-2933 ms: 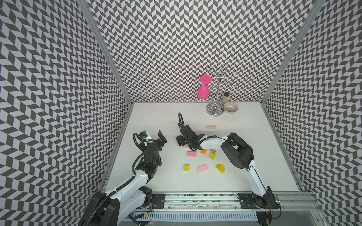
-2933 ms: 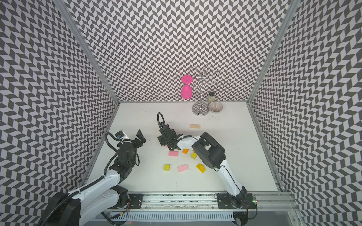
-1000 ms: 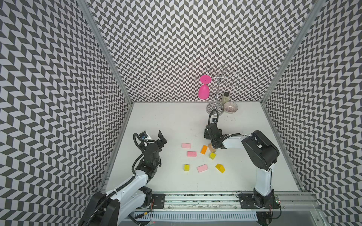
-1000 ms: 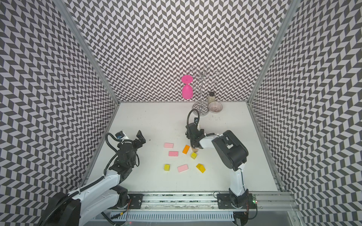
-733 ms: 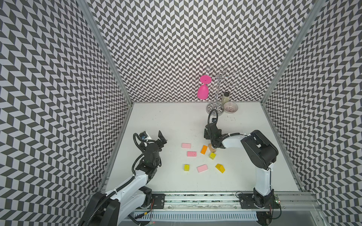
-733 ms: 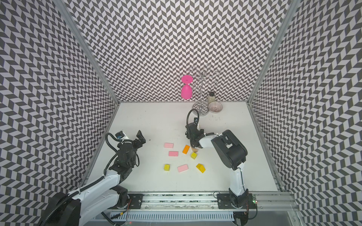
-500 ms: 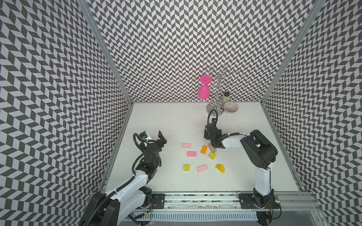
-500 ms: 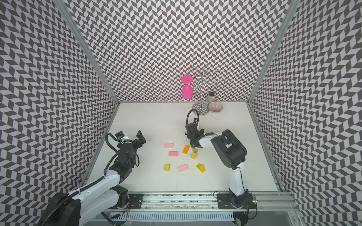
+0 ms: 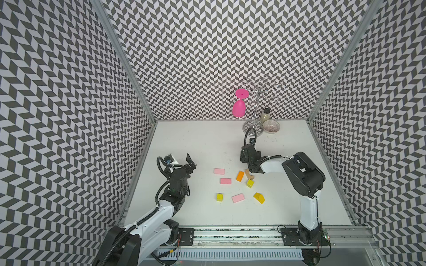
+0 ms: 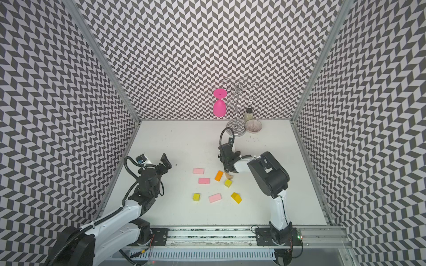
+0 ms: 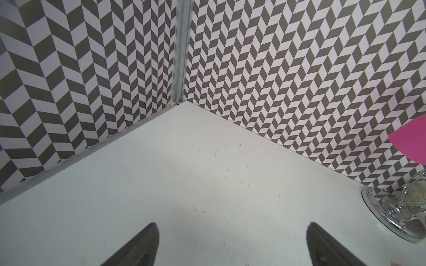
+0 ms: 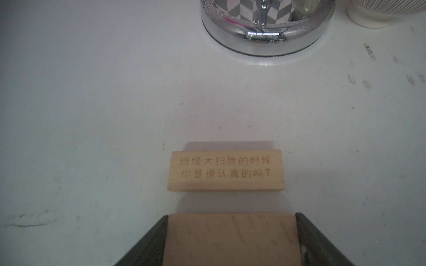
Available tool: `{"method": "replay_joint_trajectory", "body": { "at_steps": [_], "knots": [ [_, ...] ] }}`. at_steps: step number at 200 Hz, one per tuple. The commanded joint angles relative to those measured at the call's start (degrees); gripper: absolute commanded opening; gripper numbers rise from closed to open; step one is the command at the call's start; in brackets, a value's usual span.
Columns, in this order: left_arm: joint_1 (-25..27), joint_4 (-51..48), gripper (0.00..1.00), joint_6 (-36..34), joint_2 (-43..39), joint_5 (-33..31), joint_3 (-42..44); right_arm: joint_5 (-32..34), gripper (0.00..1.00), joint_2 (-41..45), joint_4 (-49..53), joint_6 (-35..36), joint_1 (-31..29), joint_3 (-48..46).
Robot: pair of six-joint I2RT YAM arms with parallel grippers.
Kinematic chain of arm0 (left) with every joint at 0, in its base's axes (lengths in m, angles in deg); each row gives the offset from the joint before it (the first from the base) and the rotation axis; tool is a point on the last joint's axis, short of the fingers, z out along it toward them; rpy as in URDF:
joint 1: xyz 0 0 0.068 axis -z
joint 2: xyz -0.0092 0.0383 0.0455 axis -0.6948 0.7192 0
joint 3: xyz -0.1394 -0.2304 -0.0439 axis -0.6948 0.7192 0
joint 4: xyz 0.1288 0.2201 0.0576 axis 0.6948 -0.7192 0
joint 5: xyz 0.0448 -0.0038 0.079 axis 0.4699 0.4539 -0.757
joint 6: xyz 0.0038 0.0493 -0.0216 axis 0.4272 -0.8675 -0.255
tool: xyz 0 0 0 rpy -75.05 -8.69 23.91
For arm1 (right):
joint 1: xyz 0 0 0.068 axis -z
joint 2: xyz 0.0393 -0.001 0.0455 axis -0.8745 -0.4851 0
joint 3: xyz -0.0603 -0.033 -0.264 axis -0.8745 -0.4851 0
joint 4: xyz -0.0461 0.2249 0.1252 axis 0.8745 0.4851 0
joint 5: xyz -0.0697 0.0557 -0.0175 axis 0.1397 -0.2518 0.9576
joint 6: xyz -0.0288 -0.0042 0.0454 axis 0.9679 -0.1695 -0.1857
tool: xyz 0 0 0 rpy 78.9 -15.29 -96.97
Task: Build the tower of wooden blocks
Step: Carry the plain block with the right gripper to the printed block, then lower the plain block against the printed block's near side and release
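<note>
My right gripper is closed on a plain tan bar. In the right wrist view the wood fills the gap, flush against both dark fingers. I cannot tell whether the bar's underside rests on the table. Just ahead, across a strip of bare table, an engraved tan bar lies flat and parallel to mine, with the chrome stand beyond it. My left gripper hangs spread wide and empty over bare table near the left wall, well apart from the blocks.

In both top views the other blocks lie loose and single on the table: pink bars, an orange bar just beside my right fingers, yellow cubes and a yellow roof piece. Nothing is stacked, so I judge the tower barely begun, with the two tan bars meant as its base.

The bar should handle as light, stiff and hard to damage. Its faces look smooth, so I expect it to slip or twist under a weak pinch. The best hold, I judge, is centred, with flat pads on flat parallel faces and low enough to set the bar down level. Letting go should not nudge its neighbour.
</note>
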Motion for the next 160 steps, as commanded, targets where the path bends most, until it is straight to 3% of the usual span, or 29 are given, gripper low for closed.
{"method": "replay_joint_trajectory", "body": {
  "at_steps": [1, 160],
  "knots": [
    [0.08, -0.47, 1.0, 0.38, -0.49, 0.22, 0.19, -0.22, 0.82, -1.33, -0.43, -0.43, 0.3, 0.87],
    [0.17, -0.58, 1.0, 0.43, -0.35, 0.29, 0.16, -1.11, 0.79, -3.39, -0.28, -1.73, 0.91, 2.38]
  ]
}}
